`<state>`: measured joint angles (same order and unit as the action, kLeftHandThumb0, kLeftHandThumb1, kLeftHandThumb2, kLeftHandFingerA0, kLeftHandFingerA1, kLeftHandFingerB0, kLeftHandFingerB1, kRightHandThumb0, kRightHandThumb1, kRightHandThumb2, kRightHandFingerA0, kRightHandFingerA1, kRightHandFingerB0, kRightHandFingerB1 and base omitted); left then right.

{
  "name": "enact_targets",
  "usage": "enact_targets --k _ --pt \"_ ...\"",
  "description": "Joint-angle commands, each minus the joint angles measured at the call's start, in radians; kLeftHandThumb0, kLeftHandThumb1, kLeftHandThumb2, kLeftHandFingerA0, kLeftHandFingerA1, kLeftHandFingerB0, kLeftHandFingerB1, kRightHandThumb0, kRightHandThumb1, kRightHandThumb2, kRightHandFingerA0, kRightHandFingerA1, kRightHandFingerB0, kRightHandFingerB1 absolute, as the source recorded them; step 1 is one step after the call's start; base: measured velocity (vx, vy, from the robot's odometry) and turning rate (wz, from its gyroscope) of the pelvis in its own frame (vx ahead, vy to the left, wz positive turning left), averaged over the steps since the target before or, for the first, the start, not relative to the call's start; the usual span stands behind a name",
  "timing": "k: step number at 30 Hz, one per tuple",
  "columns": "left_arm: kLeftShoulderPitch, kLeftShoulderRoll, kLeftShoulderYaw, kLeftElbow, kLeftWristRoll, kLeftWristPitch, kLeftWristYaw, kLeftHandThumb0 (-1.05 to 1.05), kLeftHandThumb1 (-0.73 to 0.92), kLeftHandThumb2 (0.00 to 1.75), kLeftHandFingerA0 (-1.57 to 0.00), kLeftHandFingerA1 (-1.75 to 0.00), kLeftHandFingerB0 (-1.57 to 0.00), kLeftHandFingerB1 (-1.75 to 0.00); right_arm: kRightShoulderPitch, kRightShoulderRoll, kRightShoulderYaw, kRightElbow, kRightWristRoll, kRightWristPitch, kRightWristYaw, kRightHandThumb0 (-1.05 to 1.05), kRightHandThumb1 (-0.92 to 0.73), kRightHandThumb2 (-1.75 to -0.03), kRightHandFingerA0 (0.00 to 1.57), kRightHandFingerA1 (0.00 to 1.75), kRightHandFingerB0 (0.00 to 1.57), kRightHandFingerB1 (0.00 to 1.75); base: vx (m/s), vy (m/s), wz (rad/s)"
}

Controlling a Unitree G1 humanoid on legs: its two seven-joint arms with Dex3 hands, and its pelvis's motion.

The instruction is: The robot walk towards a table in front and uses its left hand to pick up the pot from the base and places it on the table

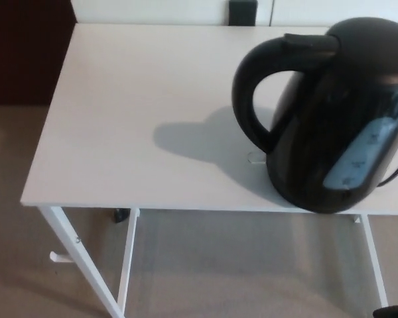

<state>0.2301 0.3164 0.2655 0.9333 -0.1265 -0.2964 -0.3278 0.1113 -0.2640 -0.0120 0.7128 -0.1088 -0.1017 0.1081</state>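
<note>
The robot stood close to the white table (pixel 139 86), so the walk seemed nearly finished. The black pot (pixel 331 112) stood upright near the table's front right edge, its handle (pixel 249 93) turned toward the robot's left. The base could not be made out under the pot's dark body. Only a dark tip of the right hand was in view, and none of the left hand, so their state could not be told. Reaching, lifting and setting down all remained.

beige carpet floor (pixel 239 265), white wall (pixel 152 10), dark panel (pixel 20 53) at left.
</note>
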Motion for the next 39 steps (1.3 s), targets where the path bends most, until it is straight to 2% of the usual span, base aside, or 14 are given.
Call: enact_targets --k 1,10,12,13,14,15,21,23,24,25,26,28,34,39 --pt "0.005 0.006 0.004 -0.001 -0.002 -0.001 0.013 0.48 0.31 0.77 -0.41 -0.64 -0.45 -0.59 -0.001 -0.009 -0.004 0.019 -0.005 -0.018 -0.018 -0.81 -0.22 -0.92 0.53 0.95 0.46 0.86 0.0 0.0 0.0" --pt "0.006 0.007 0.004 -0.013 -0.004 0.012 0.014 0.47 0.31 0.76 -0.41 -0.64 -0.46 -0.59 -0.007 -0.01 0.004 0.035 -0.015 -0.036 -0.023 -0.86 -0.25 -0.91 0.54 0.96 0.44 0.86 0.0 0.0 0.0" --pt "0.006 0.009 -0.001 -0.014 0.005 0.01 0.024 0.47 0.31 0.77 -0.43 -0.64 -0.47 -0.59 -0.012 -0.008 0.006 0.04 -0.016 -0.036 -0.024 -0.8 -0.24 -1.03 0.49 0.86 0.32 0.74 0.0 0.0 0.0" --pt "0.007 0.009 -0.003 -0.015 0.008 0.009 0.026 0.45 0.45 0.53 -0.52 -0.62 -0.54 -0.48 -0.012 -0.009 0.007 0.035 -0.017 -0.031 -0.023 -0.84 -0.24 -0.91 0.56 1.02 0.45 0.91 0.0 0.0 0.0" --pt "0.008 0.009 -0.005 -0.016 0.011 0.008 0.029 0.45 0.45 0.53 -0.52 -0.62 -0.54 -0.48 -0.011 -0.011 0.008 0.029 -0.018 -0.024 -0.022 -0.84 -0.24 -0.91 0.56 1.02 0.45 0.91 0.0 0.0 0.0" --pt "0.002 0.009 -0.002 -0.008 0.004 0.008 0.022 0.48 0.31 0.77 -0.44 -0.65 -0.48 -0.59 -0.016 -0.01 0.006 0.03 -0.014 -0.025 -0.018 -0.85 -0.24 -0.91 0.56 1.02 0.48 0.92 0.0 0.0 0.0" --pt "0.008 0.011 -0.002 -0.02 0.004 0.02 0.031 0.45 0.31 0.76 -0.43 -0.64 -0.48 -0.59 -0.026 -0.003 -0.002 0.052 0.002 -0.044 -0.005 -0.66 -0.22 -1.01 0.57 0.87 0.4 0.76 0.0 0.0 0.0" --pt "0.007 0.007 0.023 -0.019 -0.026 0.013 0.022 0.51 0.33 0.8 -0.38 -0.65 -0.4 -0.59 -0.022 0.005 -0.003 0.052 0.007 -0.057 -0.007 -0.77 -0.24 -0.92 0.57 1.01 0.44 0.89 0.0 0.0 0.0" --pt "0.011 0.005 0.055 -0.039 -0.058 0.029 0.031 0.53 0.57 0.58 -0.3 -0.64 -0.34 -0.52 -0.019 0.011 -0.007 0.049 0.012 -0.055 -0.011 -0.77 -0.19 -0.98 0.56 1.04 0.44 0.93 0.0 0.0 0.0" --pt "0.016 0.004 0.092 -0.065 -0.094 0.05 0.043 0.53 0.57 0.58 -0.3 -0.64 -0.34 -0.52 -0.015 0.018 -0.011 0.045 0.018 -0.052 -0.016 -0.77 -0.19 -0.98 0.56 1.04 0.44 0.93 0.0 0.0 0.0" --pt "0.017 0.014 0.129 -0.077 -0.119 0.061 0.046 0.48 0.42 0.87 -0.22 -0.63 -0.22 -0.57 -0.012 0.019 -0.009 0.038 0.012 -0.049 -0.023 -0.77 -0.21 -0.99 0.54 1.03 0.44 0.92 0.0 0.0 0.0" --pt "0.007 0.056 0.209 -0.084 -0.165 0.077 0.051 0.45 0.42 0.93 -0.16 -0.63 -0.16 -0.57 -0.008 0.018 -0.003 0.025 -0.001 -0.039 -0.033 -0.73 -0.2 -1.03 0.58 0.91 0.46 0.82 0.0 0.0 0.0" --pt "-0.021 0.138 0.365 -0.104 -0.199 0.106 0.079 0.4 0.39 0.95 -0.17 -0.65 -0.13 -0.57 -0.01 0.014 0.0 -0.005 -0.012 -0.011 -0.038 -0.73 -0.21 -1.0 0.5 1.0 0.42 0.89 0.0 0.0 0.0" --pt "-0.051 0.242 0.505 -0.483 -0.265 0.238 0.173 0.13 0.21 1.06 -0.14 -0.64 -0.08 -0.56 -0.036 0.017 0.0 -0.014 -0.008 0.015 -0.034 -0.72 -0.2 -1.02 0.56 0.9 0.44 0.81 0.0 -0.01 0.03"
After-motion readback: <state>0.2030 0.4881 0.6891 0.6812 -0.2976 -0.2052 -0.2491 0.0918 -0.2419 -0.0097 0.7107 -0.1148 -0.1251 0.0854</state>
